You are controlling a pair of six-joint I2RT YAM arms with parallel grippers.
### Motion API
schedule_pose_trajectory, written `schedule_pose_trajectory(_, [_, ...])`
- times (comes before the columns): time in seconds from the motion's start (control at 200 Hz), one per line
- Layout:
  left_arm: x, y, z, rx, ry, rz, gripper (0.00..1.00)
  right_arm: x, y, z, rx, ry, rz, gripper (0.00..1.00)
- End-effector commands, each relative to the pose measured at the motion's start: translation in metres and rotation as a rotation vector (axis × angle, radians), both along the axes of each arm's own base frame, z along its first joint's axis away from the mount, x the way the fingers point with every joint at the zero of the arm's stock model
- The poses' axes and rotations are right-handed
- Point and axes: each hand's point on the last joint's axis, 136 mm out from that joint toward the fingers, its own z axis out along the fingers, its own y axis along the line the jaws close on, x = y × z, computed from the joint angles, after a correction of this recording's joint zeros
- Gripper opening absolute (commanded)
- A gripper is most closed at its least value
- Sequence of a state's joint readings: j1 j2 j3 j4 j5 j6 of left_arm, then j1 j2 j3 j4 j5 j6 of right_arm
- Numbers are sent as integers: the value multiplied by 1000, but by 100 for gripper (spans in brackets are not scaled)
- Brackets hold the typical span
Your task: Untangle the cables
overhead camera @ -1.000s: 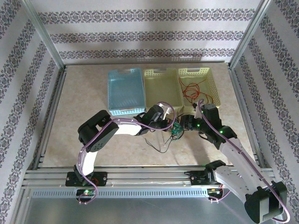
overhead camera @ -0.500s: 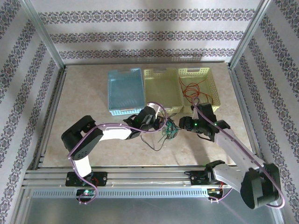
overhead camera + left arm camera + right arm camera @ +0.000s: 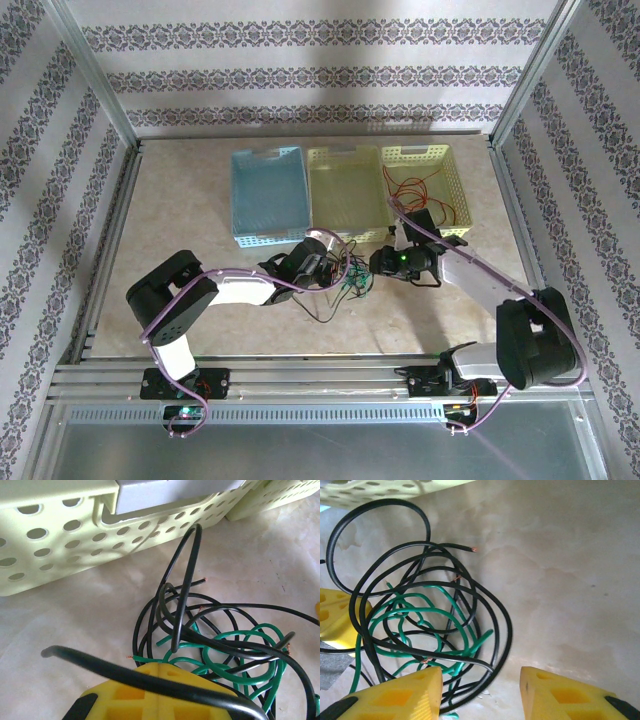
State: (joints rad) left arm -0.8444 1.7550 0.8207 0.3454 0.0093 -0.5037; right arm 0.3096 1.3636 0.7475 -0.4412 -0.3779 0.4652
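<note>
My right pincer [image 3: 480,681] stands wide, the black and green cables [image 3: 420,624] coiled just ahead, off-centre over one finger.

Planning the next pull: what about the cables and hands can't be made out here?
Left hand, left wrist view: cut by the bottom edge, black cable lying across; grip unclear.
Green cable, right wrist view: lower part hidden by black loops and the right hand.
Red cable, top view: too small to trace.
</note>
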Motion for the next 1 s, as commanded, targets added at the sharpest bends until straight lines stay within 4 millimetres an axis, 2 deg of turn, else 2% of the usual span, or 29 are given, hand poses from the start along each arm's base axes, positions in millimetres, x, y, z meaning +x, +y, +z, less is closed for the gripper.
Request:
schedule_pose_trajectory(0.0, [-6, 7, -6, 50, 0, -6, 0, 3, 12, 4, 27, 8, 53, 44])
schedule_pose_trajectory(0.21, [-8, 7, -9, 56, 6, -7, 0, 4, 10, -10, -9, 60, 47, 36])
schedule_pose_trajectory(0.41, [-10, 9, -12, 66, 5, -5, 0, 4, 3, -20, -43, 106, 22, 6])
schedule_pose_trajectory(0.495, [-11, 9, -13, 71, 6, -6, 0, 5, -2, -20, -54, 102, 4, 0])
schedule_pose_trajectory(0.825, [-15, 14, -22, 90, 15, -10, 0, 8, -23, -4, -104, -11, -88, 0])
schedule_pose_trajectory(1.0, [-16, 15, -25, 102, 16, -13, 0, 16, -47, 19, -178, -147, -187, 0])
